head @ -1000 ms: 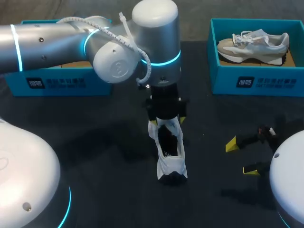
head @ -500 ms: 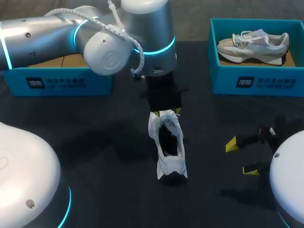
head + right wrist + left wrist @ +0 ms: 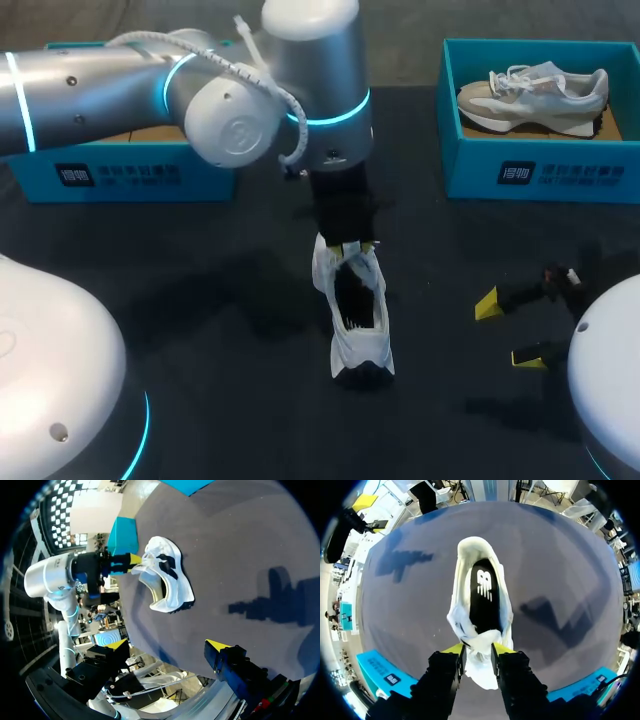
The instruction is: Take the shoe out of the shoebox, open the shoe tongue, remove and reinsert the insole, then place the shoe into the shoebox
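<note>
Left arm (image 3: 100,80) was chunky silver with glowing cyan rings (image 3: 340,118), white cable (image 3: 262,82) looped on it; left gripper (image 3: 477,652) and right gripper (image 3: 167,645) were black, yellow-tipped.

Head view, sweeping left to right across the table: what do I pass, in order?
left shoebox → white shoe, standing on the table with the left gripper shut on its upper end → right shoebox, with a grey shoe inside

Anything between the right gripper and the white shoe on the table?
Nothing visible does. Only bare table lies between the right gripper and the white shoe. The left gripper pinches the tongue at its far end, outside that path.
</note>
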`<state>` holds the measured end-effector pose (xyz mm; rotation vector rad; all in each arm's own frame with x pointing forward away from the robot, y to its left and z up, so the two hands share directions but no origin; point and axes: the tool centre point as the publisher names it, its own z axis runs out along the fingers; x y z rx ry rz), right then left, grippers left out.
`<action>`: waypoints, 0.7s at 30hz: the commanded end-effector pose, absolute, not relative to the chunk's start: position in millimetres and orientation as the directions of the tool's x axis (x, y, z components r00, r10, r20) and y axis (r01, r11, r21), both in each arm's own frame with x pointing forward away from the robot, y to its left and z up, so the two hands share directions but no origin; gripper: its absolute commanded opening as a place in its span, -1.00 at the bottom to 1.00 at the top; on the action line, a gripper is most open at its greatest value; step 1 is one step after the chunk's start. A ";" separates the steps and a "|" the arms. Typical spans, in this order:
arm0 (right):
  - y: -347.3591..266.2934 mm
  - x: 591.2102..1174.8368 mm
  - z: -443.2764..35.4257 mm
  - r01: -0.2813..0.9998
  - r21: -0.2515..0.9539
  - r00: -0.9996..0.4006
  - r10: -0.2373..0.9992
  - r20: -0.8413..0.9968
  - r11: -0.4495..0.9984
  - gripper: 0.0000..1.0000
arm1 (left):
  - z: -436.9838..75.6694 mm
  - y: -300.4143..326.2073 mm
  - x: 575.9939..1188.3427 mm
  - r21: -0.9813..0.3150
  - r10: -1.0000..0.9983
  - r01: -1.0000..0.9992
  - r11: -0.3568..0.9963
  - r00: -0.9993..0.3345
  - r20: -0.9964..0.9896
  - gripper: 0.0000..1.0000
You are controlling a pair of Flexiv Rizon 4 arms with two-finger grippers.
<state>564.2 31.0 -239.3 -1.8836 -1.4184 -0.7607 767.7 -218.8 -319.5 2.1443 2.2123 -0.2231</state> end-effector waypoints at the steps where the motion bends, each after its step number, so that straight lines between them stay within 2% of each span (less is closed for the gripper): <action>1: 31.1 562.0 -238.1 0.967 -0.153 0.247 0.591 0.768 -0.205 1.00 | -327.7 -216.7 759.8 -0.076 0.991 0.997 0.015 -0.025 -0.133 -0.40; 11: 31.1 562.0 -238.1 0.967 -0.153 0.247 0.591 0.768 -0.205 1.00 | -348.4 -212.2 739.9 -0.128 0.993 0.992 -0.006 -0.009 -0.115 -0.43; 21: 31.1 562.0 -238.1 0.967 -0.153 0.247 0.591 0.768 -0.205 1.00 | -324.6 -221.8 743.6 -0.098 0.986 0.995 -0.027 0.011 -0.164 -0.44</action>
